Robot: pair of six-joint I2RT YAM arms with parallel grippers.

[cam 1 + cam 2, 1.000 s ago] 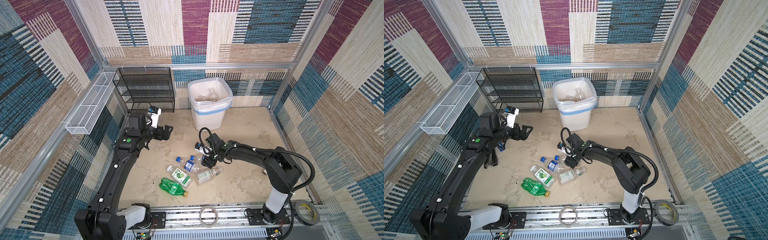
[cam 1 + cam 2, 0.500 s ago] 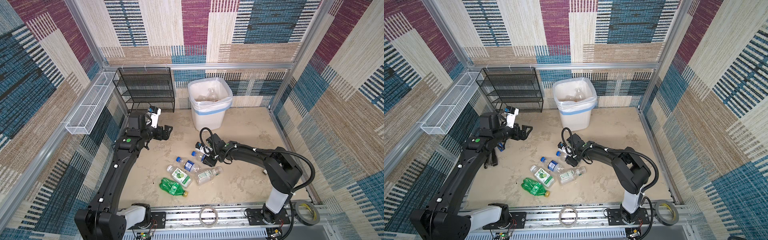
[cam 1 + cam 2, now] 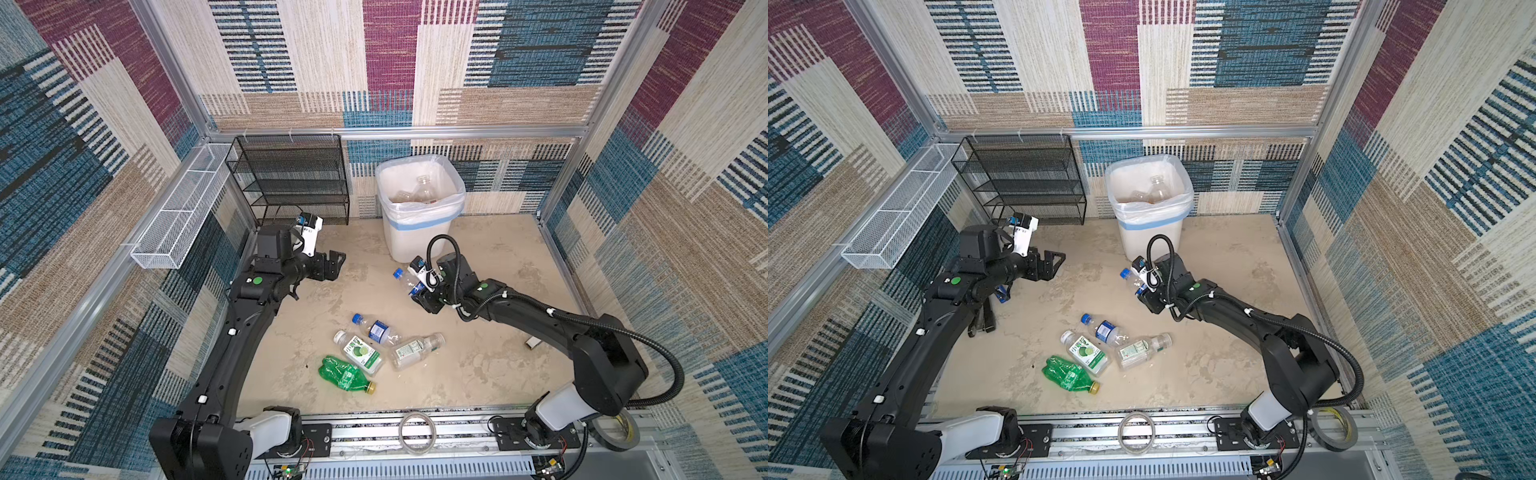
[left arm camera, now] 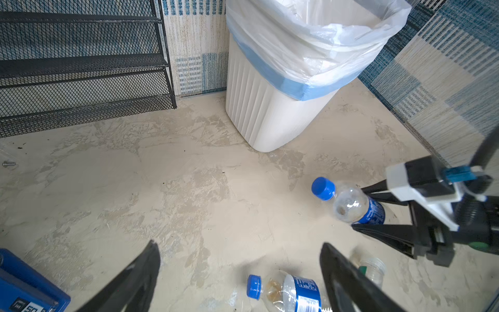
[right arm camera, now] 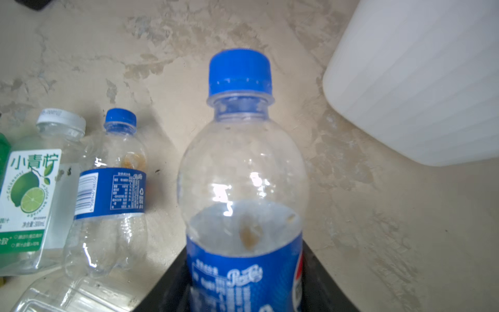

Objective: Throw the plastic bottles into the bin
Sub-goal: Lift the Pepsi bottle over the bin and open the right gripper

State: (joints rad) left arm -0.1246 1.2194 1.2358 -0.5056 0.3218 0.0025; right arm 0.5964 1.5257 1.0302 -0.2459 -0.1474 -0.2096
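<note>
My right gripper [image 3: 415, 289] is pinched around the blue label of a clear blue-capped bottle [image 5: 243, 175], one finger [image 4: 383, 233] on each side of it in the left wrist view, the cap pointing away from my wrist. I'm holding it low over the floor, near the front of the bin [image 3: 415, 241] but not touching it. Whether it is fully clear of the floor, I cannot tell. The bin sits against the back wall beside the black mesh rack [image 3: 291, 178], bag folded over its rim, and there are clear bottles inside it [image 3: 422, 189]. My left gripper [image 3: 334, 262] hangs with its fingers spread wide and nothing between them, out in front of the rack, well apart from the held bottle. Four more lie in a cluster on the floor nearer my bases: a second blue-label bottle [image 3: 376, 330], a lime-label bottle [image 3: 359, 353] with a white cap just beside it, a clear white-label bottle [image 3: 413, 351] touching the blue-label one, and the crushed green bottle [image 3: 343, 374] closest to me.
</note>
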